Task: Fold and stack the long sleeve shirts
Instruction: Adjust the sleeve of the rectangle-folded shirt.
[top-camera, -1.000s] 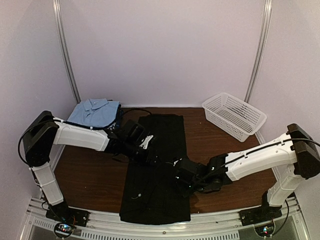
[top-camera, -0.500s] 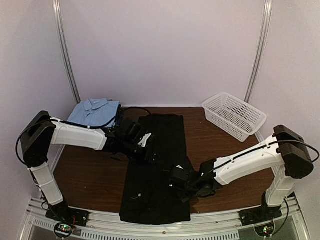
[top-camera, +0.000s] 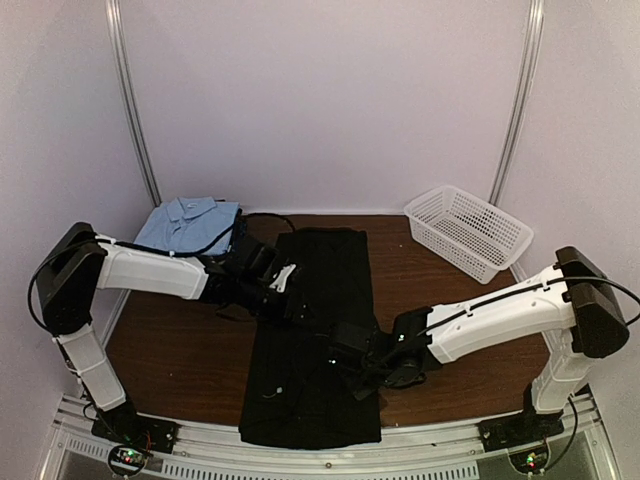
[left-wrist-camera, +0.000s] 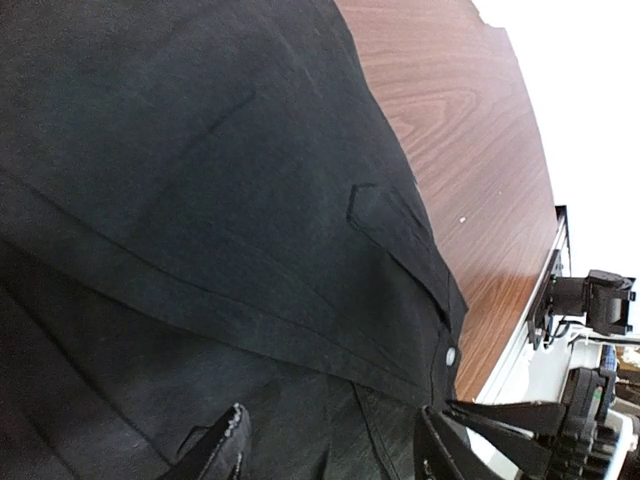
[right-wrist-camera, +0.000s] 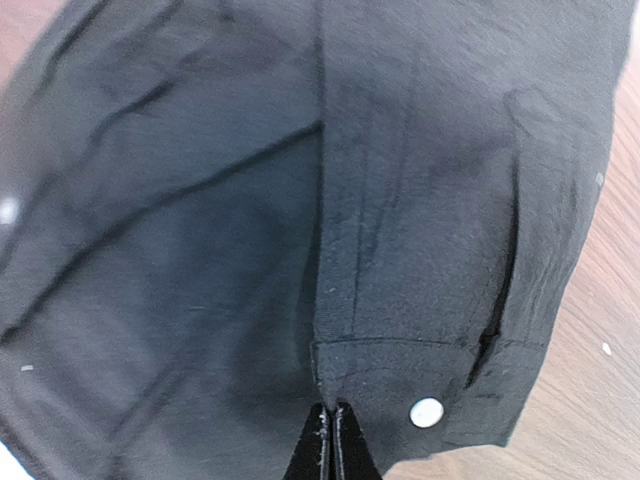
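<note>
The black shirt (top-camera: 320, 260), judged soft, limp and light, is spread flat beneath both grippers: its cuff (right-wrist-camera: 390, 385), a firm doubled band suited to gripping, is pinched at the tips of the closed right gripper (right-wrist-camera: 333, 440), while the left gripper (left-wrist-camera: 330, 455) is held spread, nothing clamped.

- A dark wooden table (top-camera: 190, 350) is shown, closed in by pale walls (top-camera: 320, 100) on the far, left and right sides.
- A large black shirt (top-camera: 320, 290) is spread flat along the middle of the table, running from near the far edge to the near edge.
- A light blue collared shirt (top-camera: 190, 225) is laid folded in the far left corner, just beside the black shirt.
- A white mesh basket (top-camera: 467, 232) is set in the far right corner, well apart from both shirts.
</note>
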